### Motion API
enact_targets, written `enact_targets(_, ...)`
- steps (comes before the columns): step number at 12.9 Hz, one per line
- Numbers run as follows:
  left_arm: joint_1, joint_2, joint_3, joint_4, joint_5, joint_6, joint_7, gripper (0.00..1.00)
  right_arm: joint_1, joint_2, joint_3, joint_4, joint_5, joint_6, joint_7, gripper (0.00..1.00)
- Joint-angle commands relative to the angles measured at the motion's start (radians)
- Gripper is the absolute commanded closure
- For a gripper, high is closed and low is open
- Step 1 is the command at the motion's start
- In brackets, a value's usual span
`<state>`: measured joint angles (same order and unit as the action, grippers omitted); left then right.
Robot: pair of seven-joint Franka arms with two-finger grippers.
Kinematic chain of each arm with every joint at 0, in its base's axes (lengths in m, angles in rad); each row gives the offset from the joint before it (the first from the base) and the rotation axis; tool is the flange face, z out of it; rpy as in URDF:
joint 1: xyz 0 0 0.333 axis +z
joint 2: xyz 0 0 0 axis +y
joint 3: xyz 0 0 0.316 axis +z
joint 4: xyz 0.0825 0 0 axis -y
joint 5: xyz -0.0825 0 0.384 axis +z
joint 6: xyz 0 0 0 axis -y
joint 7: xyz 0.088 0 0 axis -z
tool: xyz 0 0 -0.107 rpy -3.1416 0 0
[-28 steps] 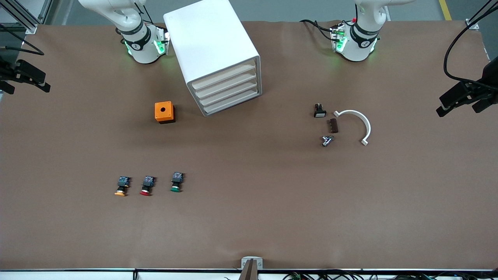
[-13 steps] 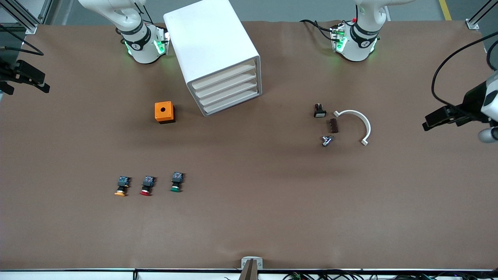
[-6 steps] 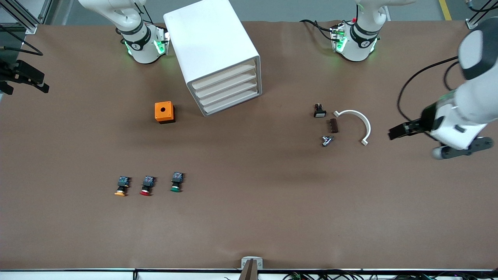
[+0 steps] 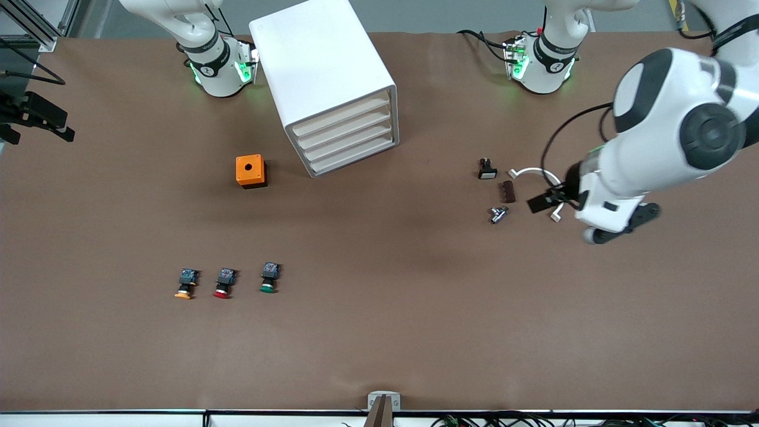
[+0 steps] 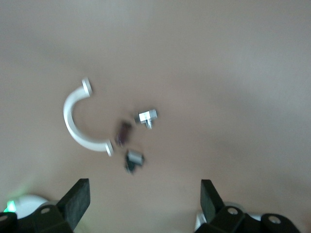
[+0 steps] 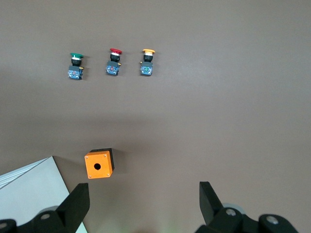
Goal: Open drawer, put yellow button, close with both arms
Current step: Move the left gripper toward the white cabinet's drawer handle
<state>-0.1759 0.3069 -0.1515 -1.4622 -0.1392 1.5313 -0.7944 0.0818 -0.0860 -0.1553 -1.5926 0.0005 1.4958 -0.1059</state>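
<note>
I find the cabinet point(image 4: 329, 83) standing on the brown bench point(image 4: 415, 308) between the two arm bases, with all four drawers pushed in. The drawer point(image 4: 344, 118) fronts face toward the front camera, angled toward the left arm's end.

The yellow button point(image 4: 185, 283) lies on the bench toward the right arm's end, well nearer the front camera than the cabinet. It is the end one of a row of three, with the red button point(image 4: 223, 283) just beside it and the green button point(image 4: 268, 277) next along; all three lie with caps pointing toward the front camera. The right wrist view shows the same row, none touching. The orange box point(image 4: 251, 171) with a round hole sits near the cabinet, between it and the row of buttons.

The left hand point(image 5: 145, 201) is up in the air over the cluster of small parts toward the left arm's end. Its fingers point(image 5: 77, 201) stand wide apart and I see nothing between them. Under it lie the white curved bracket point(image 5: 77, 127), a dark brown block point(image 5: 123, 133), a small metal fitting point(image 5: 146, 117) and a small black part point(image 5: 132, 160), close together but apart.

The right hand point(image 6: 143, 206) waits high over the bench near the orange box at the right arm's end. Its fingers point(image 6: 77, 206) are likewise spread fully and hold nothing.
</note>
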Motion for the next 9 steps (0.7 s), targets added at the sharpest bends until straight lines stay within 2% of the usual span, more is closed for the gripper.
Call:
enact_targets(1,-0.042,0.093,0.003,0.106,-0.113,-0.118,-0.167,0.00,-0.022,-0.021,0.006,-0.018,-0.011,0.004,-0.001,0.00)
enact_targets(4,-0.088,0.148,0.003,0.120,-0.250,-0.151,-0.430,0.00,-0.028,-0.021,0.006,-0.018,-0.011,0.006,-0.003,0.00)
enact_targets(9,-0.100,0.273,0.000,0.123,-0.538,-0.154,-0.859,0.00,-0.037,-0.020,0.006,-0.018,-0.011,0.006,-0.001,0.00)
